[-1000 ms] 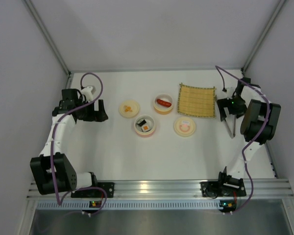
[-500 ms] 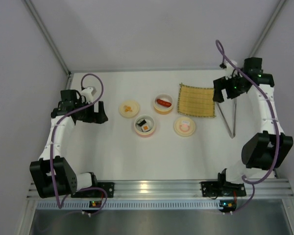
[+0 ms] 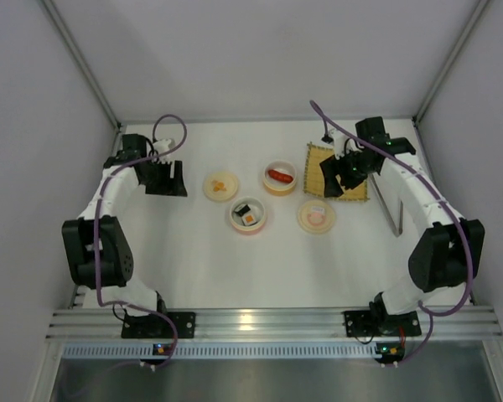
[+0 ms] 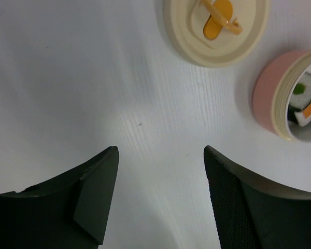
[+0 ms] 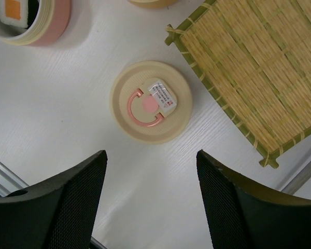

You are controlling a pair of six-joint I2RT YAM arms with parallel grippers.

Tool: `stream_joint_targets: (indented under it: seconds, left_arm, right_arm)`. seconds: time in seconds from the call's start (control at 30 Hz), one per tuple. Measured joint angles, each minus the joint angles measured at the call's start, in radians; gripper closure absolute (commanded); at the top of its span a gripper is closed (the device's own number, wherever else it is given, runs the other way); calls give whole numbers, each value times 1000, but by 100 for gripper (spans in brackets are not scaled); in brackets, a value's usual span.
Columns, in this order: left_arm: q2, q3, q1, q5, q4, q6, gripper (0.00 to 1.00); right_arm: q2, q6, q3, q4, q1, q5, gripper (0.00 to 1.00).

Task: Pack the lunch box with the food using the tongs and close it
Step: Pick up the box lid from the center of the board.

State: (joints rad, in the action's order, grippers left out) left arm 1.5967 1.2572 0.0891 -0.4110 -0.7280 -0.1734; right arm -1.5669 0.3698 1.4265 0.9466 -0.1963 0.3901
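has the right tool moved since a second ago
Yes. In the top view the right tool went leftward, from the tongs side of the bamboo mat to over its left half.

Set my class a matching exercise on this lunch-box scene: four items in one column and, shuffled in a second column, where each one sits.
Column A
1. red sausage
2. sushi roll
3. tongs
4. pink-handled lid

Column B
a. flat on the table, just off a corner of the bamboo mat
b. inside the orange-rimmed bowl
c. lying on the table on the mat's far side from the bowls
d. inside the pink bowl

Pairs: 1-b, 2-d, 3-c, 4-a.
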Motion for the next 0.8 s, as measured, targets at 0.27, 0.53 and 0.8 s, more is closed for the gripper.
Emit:
stream_joint_targets:
  seconds: [0.27, 0.53, 0.8]
  left_arm:
    - [114, 86, -130, 134, 13, 440, 27]
    - [196, 226, -259, 280, 24, 670, 35]
    - [381, 330, -325, 361, 10, 750, 52]
  right_arm:
    - [-5, -23, -13, -26, -4, -17, 29]
    - [-37, -35, -13, -26, 10, -7, 28]
    - [-40, -34, -13, -24, 51, 13, 27]
